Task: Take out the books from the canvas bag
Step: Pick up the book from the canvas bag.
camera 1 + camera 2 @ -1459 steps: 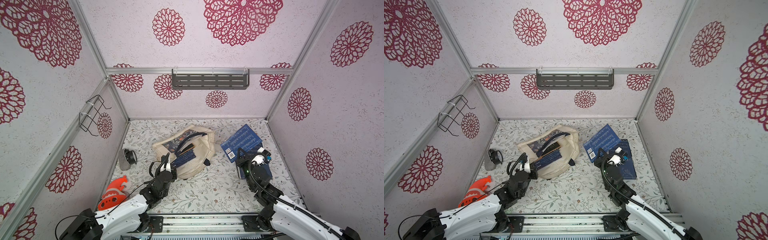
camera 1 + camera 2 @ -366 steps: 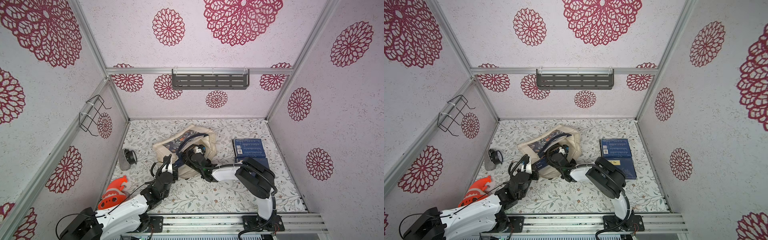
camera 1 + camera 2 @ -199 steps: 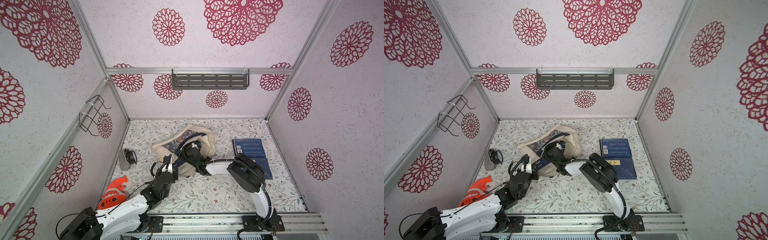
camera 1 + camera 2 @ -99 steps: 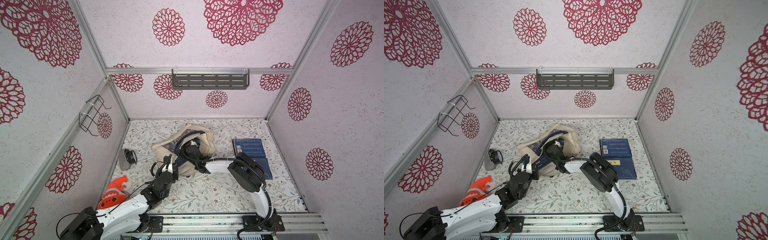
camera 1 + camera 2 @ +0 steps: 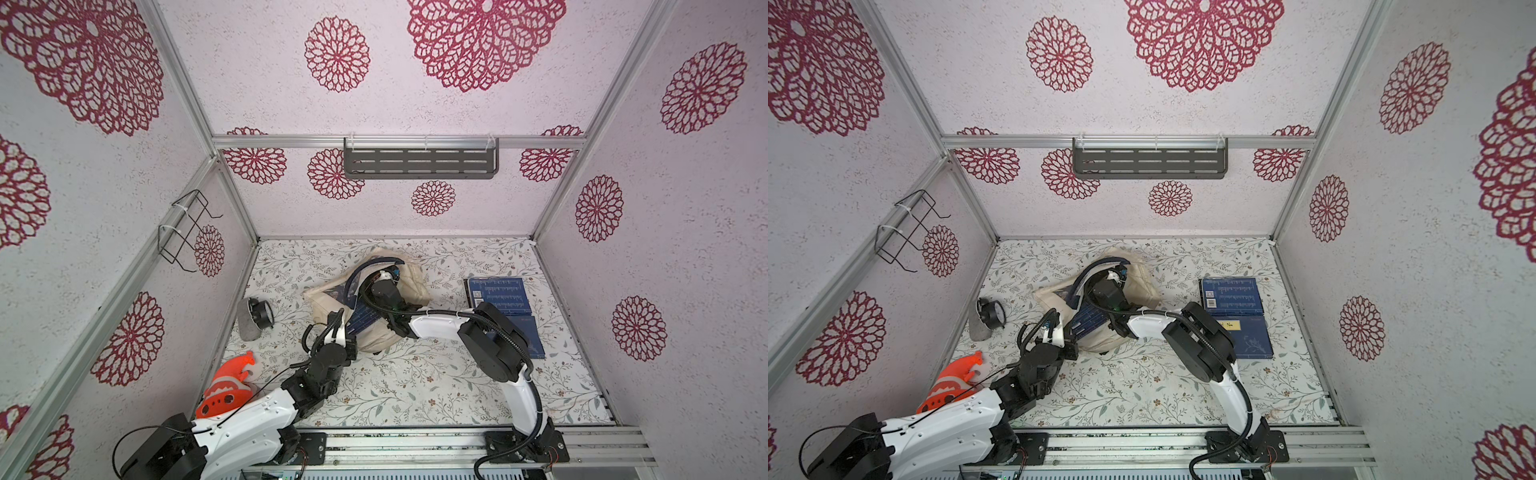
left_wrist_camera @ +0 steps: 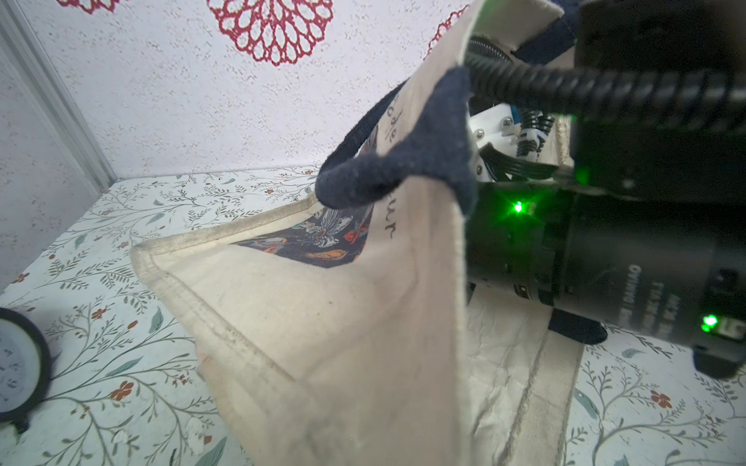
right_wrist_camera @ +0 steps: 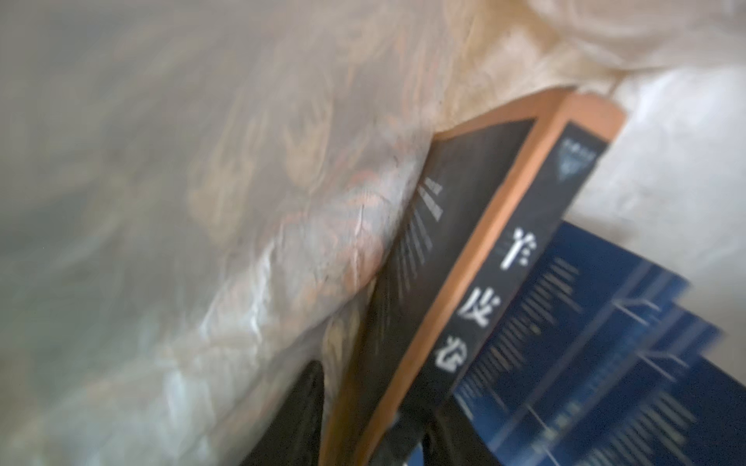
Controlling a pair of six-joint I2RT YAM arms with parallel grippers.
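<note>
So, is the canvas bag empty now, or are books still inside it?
Not empty. The right wrist view, looking inside the canvas bag, shows an orange-edged book beside blue books lying in it.

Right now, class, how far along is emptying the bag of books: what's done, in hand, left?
Done: at least two books lie outside the bag. In hand: the left gripper pinches the bag's edge; the right gripper, inside, has its fingers either side of an orange-edged book, grip unclear. Left: that one and the blue books beside it.
</note>
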